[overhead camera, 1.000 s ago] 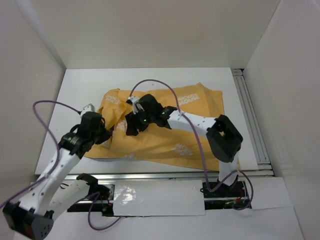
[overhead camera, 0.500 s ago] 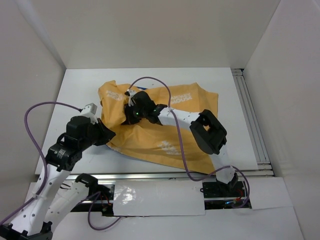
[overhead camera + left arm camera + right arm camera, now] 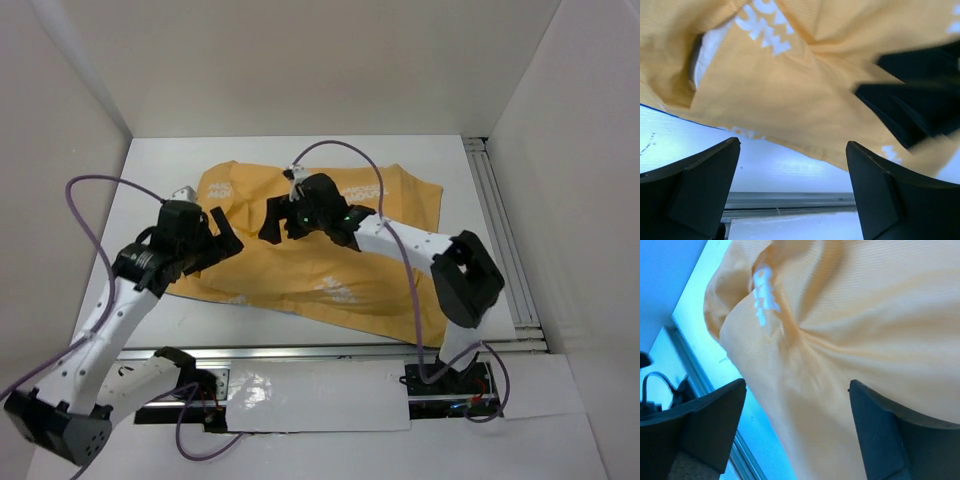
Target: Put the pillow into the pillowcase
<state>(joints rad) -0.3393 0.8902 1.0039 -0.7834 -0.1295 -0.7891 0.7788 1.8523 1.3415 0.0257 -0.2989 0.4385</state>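
- The pillowcase (image 3: 340,262) lies spread across the middle of the white tabletop (image 3: 160,170), its orange-yellow side facing up and its pale lettering showing in patches.
- It looks rumpled and somewhat full, so the pillow is probably at least partly inside. The overhead view shows none of it.
- In the left wrist view a white patch (image 3: 707,52) shows through a gap in the folds. This may be the pillow, but it is too small to be sure.
- The left hand (image 3: 222,232) is at the case's left end with its fingers (image 3: 705,175) spread and nothing between them. It hangs well above the cloth, probably ready to take a new hold.
- The right hand (image 3: 272,222) is over the upper middle of the case, also spread wide and empty, with only fabric ahead of its fingers (image 3: 710,415).
- With neither hand gripping it, the case rests under its own weight.
- The two hands are near each other, and a dark blur (image 3: 910,107) on the right of the left wrist view is probably the other hand. They could get in each other's way.
- Purple cables (image 3: 95,195) loop over each arm, and a metal rail (image 3: 500,230) runs along the tabletop's right side, well apart from the work.
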